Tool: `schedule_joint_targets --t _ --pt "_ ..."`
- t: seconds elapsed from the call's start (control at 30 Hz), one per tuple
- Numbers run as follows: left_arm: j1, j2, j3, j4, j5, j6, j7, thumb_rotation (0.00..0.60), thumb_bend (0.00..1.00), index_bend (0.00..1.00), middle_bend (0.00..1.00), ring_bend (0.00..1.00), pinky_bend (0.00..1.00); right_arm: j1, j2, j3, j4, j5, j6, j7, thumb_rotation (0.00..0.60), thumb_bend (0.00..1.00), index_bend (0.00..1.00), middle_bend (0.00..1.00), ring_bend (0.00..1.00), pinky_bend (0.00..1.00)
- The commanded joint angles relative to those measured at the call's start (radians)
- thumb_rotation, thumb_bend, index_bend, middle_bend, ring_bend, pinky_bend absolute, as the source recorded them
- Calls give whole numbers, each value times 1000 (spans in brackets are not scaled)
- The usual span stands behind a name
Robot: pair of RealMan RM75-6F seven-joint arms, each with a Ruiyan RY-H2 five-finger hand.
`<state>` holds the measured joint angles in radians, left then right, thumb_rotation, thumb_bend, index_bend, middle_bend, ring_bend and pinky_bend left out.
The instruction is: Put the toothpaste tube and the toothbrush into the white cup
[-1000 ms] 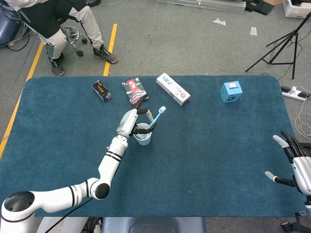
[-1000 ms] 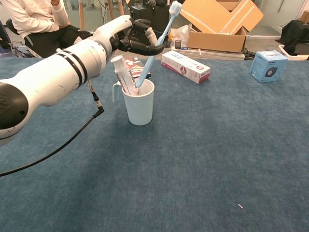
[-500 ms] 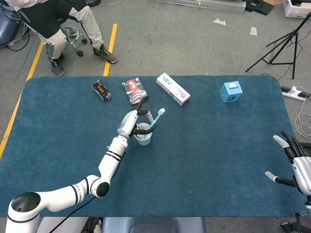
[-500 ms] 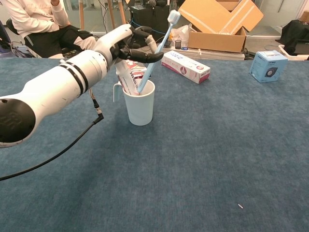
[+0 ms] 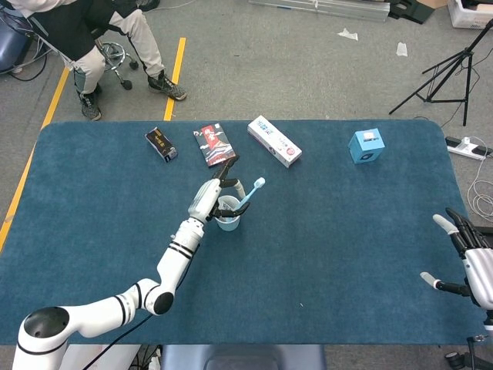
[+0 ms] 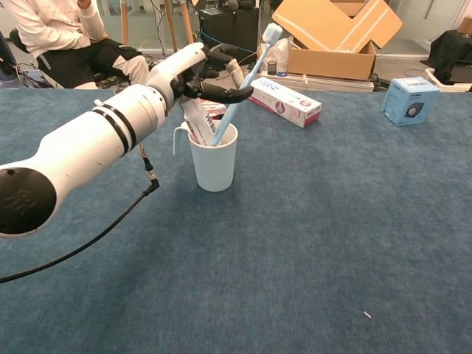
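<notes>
The white cup point(image 6: 214, 161) point(image 5: 227, 221) stands upright on the blue table, left of the middle. A toothpaste tube point(image 6: 196, 122) sits in it, cap end up, leaning left. The light-blue toothbrush point(image 6: 245, 82) point(image 5: 252, 191) has its handle end inside the cup and its head slanting up to the right. My left hand point(image 6: 193, 71) point(image 5: 209, 197) is over the cup's left side, its fingers point(image 6: 231, 94) pinching the toothbrush handle mid-length. My right hand point(image 5: 467, 258) lies at the table's right edge, fingers spread, holding nothing; only the head view shows it.
Along the far edge lie a black packet point(image 5: 161, 143), a red-and-black packet point(image 5: 214, 143), a white toothpaste box point(image 5: 274, 141) point(image 6: 284, 101) and a blue box point(image 5: 367, 146) point(image 6: 405, 100). A person sits beyond the far left corner.
My left hand has sunk a little with the toothbrush, whose handle now sits lower in the cup and leans further right. The right hand has not moved.
</notes>
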<state>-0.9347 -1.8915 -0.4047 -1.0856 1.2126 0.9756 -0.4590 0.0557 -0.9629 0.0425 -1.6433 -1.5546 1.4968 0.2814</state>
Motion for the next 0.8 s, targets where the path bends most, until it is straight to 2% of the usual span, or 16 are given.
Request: schedule_joint_targets --t 0.03,0.47,0.8 --pt "0 2 0 -5 4 3 3 600 317 584 0 0 0 0 0 0 0 0 -1 -1 600 41 135 0 0 180" --pt "-4 26 -8 -56 -12 7 91 600 317 580 0 0 0 3 -2 0 -4 2 -5 -12 600 41 135 0 0 180" --pt "-7 27 -6 -60 -14 2 100 600 317 563 0 0 0 3 -2 -1 -6 2 -6 -13 600 41 135 0 0 180"
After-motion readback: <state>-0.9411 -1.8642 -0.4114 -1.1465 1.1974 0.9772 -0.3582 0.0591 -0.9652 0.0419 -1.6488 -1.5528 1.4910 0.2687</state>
